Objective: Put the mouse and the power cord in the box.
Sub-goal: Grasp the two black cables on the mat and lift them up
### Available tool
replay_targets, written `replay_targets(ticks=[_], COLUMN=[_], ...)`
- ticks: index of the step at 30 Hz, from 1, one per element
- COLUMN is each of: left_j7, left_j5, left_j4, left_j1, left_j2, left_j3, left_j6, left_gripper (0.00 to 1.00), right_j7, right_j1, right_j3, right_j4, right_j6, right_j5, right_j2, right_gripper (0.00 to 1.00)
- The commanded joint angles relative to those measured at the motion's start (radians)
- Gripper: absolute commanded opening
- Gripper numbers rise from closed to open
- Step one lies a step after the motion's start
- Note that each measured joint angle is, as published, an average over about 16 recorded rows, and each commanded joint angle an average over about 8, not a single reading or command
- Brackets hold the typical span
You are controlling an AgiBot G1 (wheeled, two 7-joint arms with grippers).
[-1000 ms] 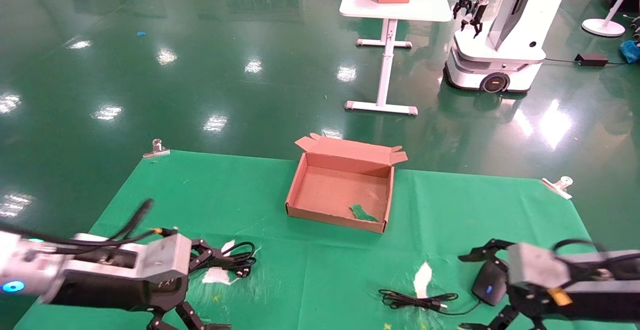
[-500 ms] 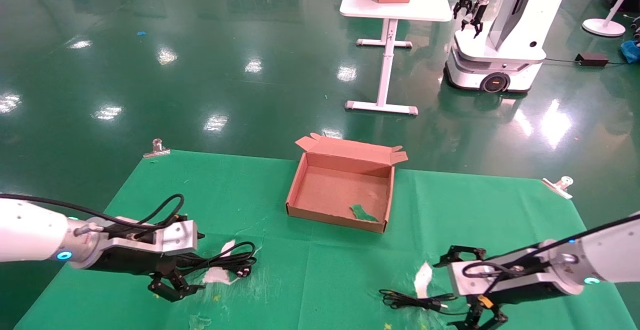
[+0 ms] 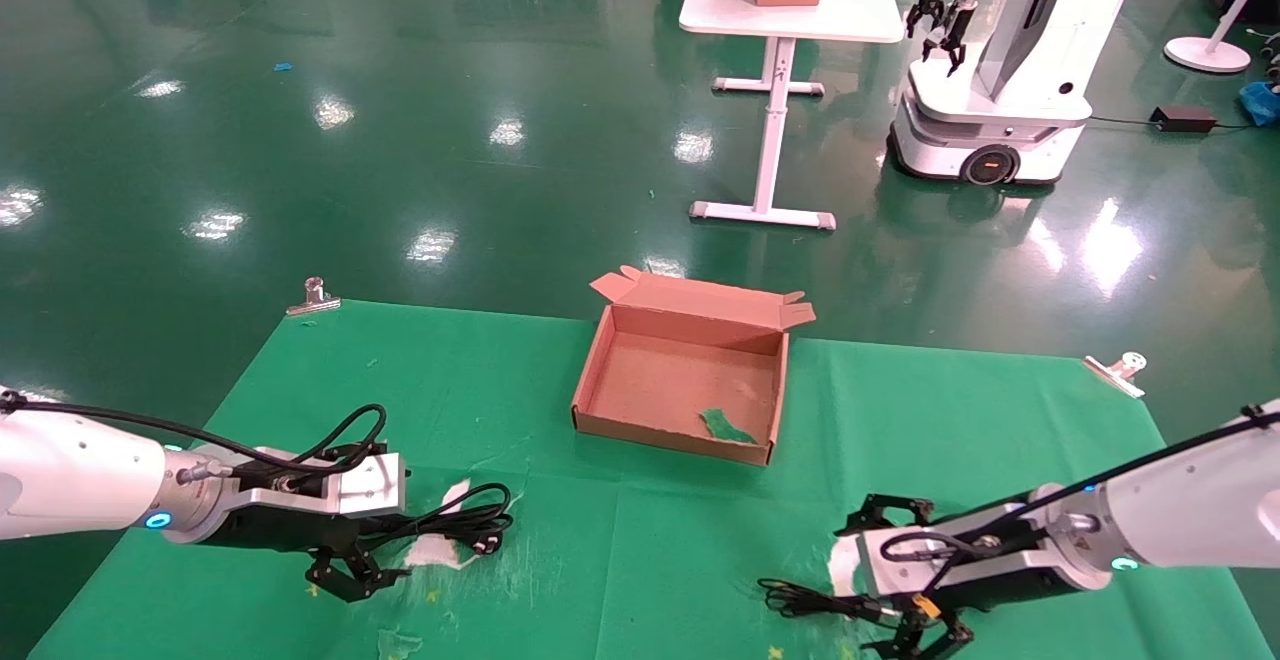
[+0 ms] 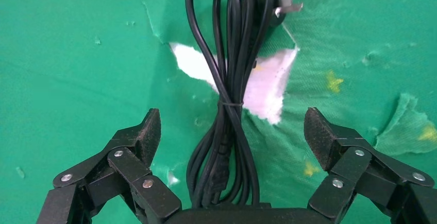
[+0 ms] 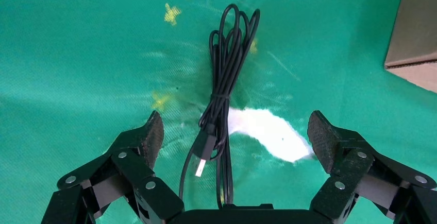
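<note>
Your left claw [image 4: 229, 141] spread astride the power cord [image 4: 227, 105] at 8 o'clock, right claw [image 5: 234, 141] spread over the mouse cable [image 5: 221, 100] at 4 o'clock, box [image 3: 600, 360] empty at bench centre

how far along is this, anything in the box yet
Nothing is packed: the box holds only a green scrap. In hand: the left pincer is open around the power cord on the green cloth, and the right pincer is open over the mouse's bundled cable; the mouse body is hidden. Left: grip both and carry them to the box.
</note>
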Motion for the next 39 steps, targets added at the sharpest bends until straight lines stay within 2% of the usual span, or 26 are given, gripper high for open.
replay_targets(ticks=[1,9,10,11,12,18,19,20,39], left_j7=[0.015,0.063,0.066,0.069,0.072,0.08,0.081,0.081,0.077], left_j5=[-0.001,-0.003,-0.003,-0.002,-0.001,0.0,0.0,0.0,0.0], left_j4=[0.015,0.043,0.046,0.049,0.052,0.064,0.065,0.065,0.059], left_j1=[-0.002,0.001,0.0,0.0,0.0,-0.003,-0.004,-0.004,-0.002], left_j2=[0.002,0.01,0.011,0.012,0.013,0.016,0.017,0.017,0.015], left_j3=[-0.001,-0.003,-0.003,-0.002,-0.002,-0.001,-0.001,-0.001,-0.001], left_j6=[-0.009,-0.034,-0.037,-0.04,-0.044,-0.056,-0.057,-0.057,-0.052], left_gripper=[1.0,1.0,1.0,0.93,0.8,0.05,0.0,0.0,0.0], right_j7=[-0.009,-0.015,-0.015,-0.015,-0.015,-0.016,-0.016,-0.016,-0.016], right_j1=[0.0,-0.005,-0.005,-0.005,-0.005,-0.005,-0.005,-0.005,-0.006], right_j3=[0.001,0.009,0.01,0.011,0.011,0.014,0.014,0.014,0.014], right_j4=[-0.015,-0.044,-0.046,-0.048,-0.05,-0.058,-0.059,-0.059,-0.053], right_j6=[0.004,0.014,0.014,0.013,0.014,0.015,0.015,0.015,0.013], right_j5=[0.002,0.012,0.014,0.015,0.016,0.019,0.02,0.02,0.02], right_j2=[-0.007,-0.011,-0.011,-0.01,-0.01,-0.011,-0.012,-0.011,-0.01], right_gripper=[1.0,1.0,0.98,0.91,0.81,0.08,0.02,0.0,0.0])
